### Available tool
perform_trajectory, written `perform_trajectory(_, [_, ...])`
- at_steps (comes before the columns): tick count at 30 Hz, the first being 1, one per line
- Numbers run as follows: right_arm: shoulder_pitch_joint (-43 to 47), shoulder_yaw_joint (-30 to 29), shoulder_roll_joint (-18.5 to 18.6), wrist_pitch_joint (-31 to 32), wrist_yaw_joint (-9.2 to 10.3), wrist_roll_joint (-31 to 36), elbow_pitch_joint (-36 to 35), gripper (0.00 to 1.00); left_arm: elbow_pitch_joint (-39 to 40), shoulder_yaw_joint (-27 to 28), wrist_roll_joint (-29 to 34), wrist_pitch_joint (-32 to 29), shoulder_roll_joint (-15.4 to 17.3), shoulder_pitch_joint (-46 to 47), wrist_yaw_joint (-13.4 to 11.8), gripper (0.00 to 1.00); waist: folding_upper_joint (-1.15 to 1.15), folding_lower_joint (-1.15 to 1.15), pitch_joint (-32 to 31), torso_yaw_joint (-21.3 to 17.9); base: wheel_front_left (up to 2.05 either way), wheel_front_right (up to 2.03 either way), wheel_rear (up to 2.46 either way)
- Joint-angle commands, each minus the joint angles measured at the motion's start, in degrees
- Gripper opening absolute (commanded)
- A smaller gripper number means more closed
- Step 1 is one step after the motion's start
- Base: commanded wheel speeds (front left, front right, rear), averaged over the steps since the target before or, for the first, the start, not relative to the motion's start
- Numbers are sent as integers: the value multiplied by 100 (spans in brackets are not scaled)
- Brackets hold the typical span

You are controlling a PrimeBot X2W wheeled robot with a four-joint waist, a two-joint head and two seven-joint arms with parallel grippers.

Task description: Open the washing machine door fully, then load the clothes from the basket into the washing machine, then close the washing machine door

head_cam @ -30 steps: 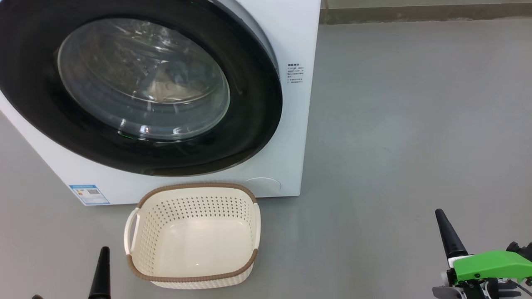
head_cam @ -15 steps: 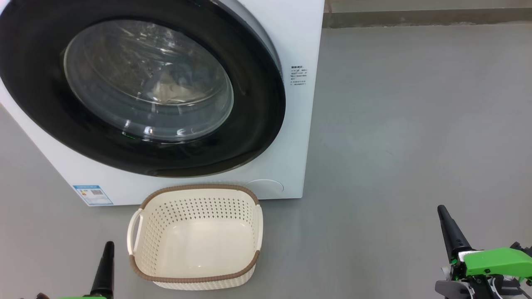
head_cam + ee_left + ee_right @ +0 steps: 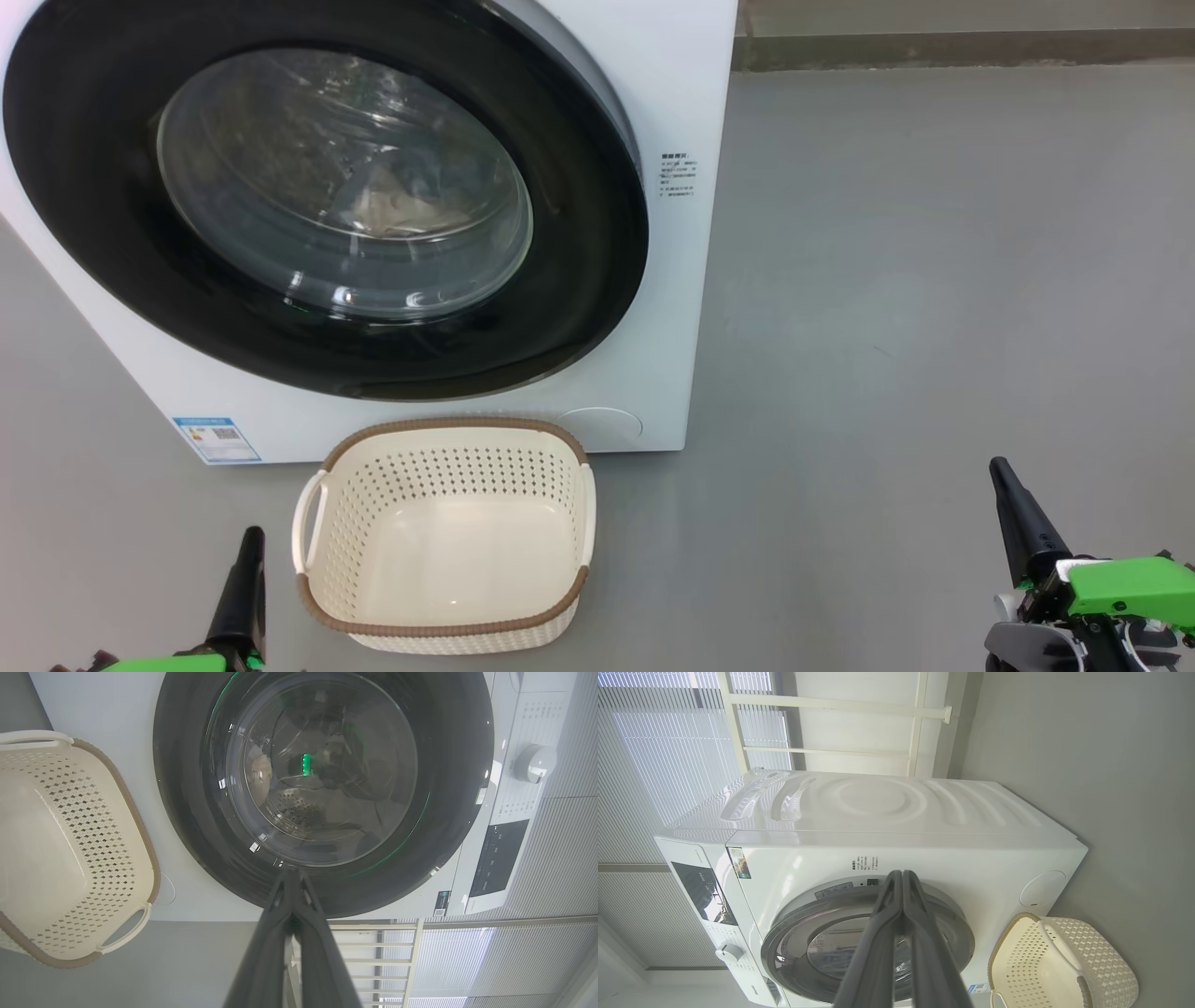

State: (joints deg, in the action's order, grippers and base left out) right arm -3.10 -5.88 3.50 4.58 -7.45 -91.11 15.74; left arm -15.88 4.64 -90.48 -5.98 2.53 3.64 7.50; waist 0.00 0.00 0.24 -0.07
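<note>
Now | basket [image 3: 453, 422] just beside left fingers [image 3: 245, 588] | right fingers [image 3: 1022, 518] well apart

The big white boxy front-loading washing machine [image 3: 686, 280] has small dark lettering [image 3: 679, 175] on its right front and a blue label sticker [image 3: 217, 439] at its near left corner. Its large round door [image 3: 327, 196] has a wide glossy black rim around clear glass flecked with pale glints. The small cream-white plastic basket [image 3: 439, 467] is patterned with rows of little holes and edged with a brown woven-look rim. The smooth floor [image 3: 934, 280] is plain grey. The left gripper [image 3: 292, 873] and right gripper [image 3: 902, 873] have dark grey fingers; the right one carries a bright green cover [image 3: 1130, 583].
</note>
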Motion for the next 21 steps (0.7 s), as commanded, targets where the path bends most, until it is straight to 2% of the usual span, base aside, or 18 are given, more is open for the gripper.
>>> perform_trajectory(1, [-295, 75, 39, 80, -3, -221, -179, 0, 182, 191, -166, -53, 35, 256, -1, 0, 0, 0, -7, 7, 0, 0, 0])
perform_trajectory(21, [-298, 44, 17, 105, -3, -195, -177, 0, 182, 190, -167, -52, 35, 255, -1, 0, 0, 0, -7, 7, 0, 0, 0])
